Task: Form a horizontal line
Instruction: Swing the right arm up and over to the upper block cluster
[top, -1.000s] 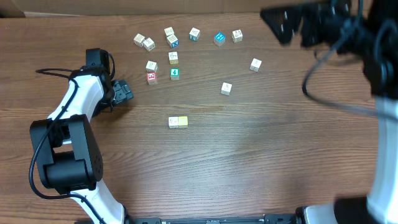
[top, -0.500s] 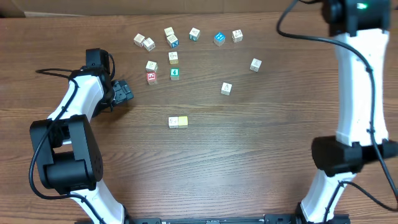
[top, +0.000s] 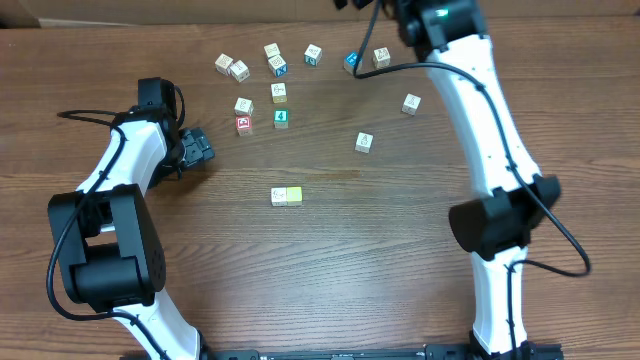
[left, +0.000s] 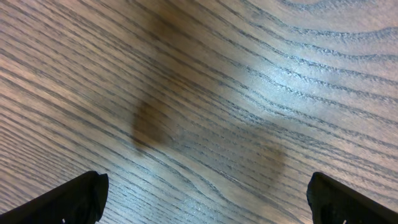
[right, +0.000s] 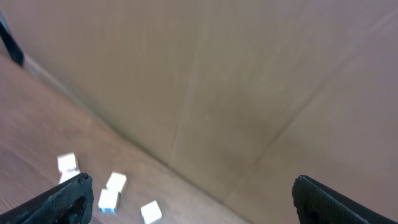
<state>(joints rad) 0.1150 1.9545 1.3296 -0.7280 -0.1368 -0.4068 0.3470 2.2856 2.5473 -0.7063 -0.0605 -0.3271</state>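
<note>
Nearest, a white block and a yellow block sit touching side by side on the bench, unmoved. Left of them, the left tool has stayed put, its fingers spread wide over bare wood and holding nothing. The scattered blocks farther back lie as before. The right tool, wide open and empty, has swung left along the far edge.

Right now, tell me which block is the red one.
The red block, just left of the green block. It alone shows a red face; the others look pale, blue, green or yellow.
</note>
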